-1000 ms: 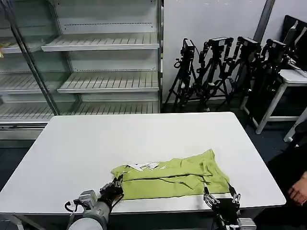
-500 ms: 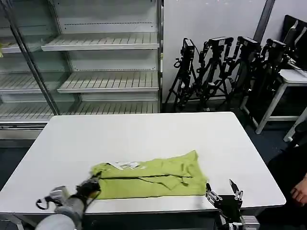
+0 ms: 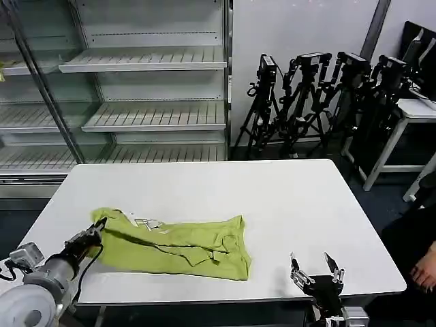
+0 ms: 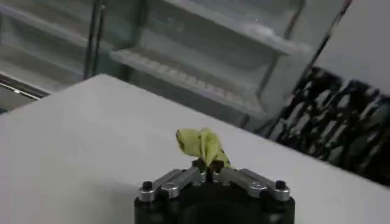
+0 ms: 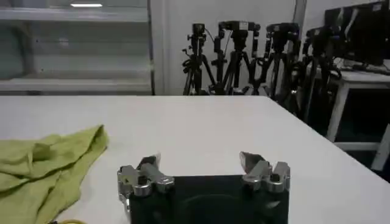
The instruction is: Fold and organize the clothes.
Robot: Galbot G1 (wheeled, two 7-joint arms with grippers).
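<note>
Head view: T-shirt (image 3: pixel 180 244) lies on the white table (image 3: pixel 225 187), in its near-left part, folded into a long crumpled band running left to right. Its right end sits near the table's middle, close to the near edge; its left end reaches almost to the left edge. A small white label (image 3: pixel 144 222) shows on top near the left end.

Left gripper (image 3: pixel 93 238) is at the near-left of the table, at the shirt's left end, fingers pressed together on a bunch of the green fabric. Left wrist view confirms this: a wad of the T-shirt (image 4: pixel 201 145) stands up from between the closed fingers of the left gripper (image 4: pixel 209 172), above the table surface.

Right gripper (image 3: pixel 316 272) is at the near edge of the table, right of centre, well apart from the shirt's right end. Its fingers are spread and hold nothing. Right wrist view shows the same right gripper (image 5: pixel 203 163) with both fingers wide apart over bare table, and the T-shirt (image 5: pixel 46 161) lying crumpled off to one side, not touching it.

Empty shelves (image 3: pixel 146 61) stand beyond the far-left edge of the table; a row of black tripods (image 3: pixel 320 102) stands beyond the far-right edge.
</note>
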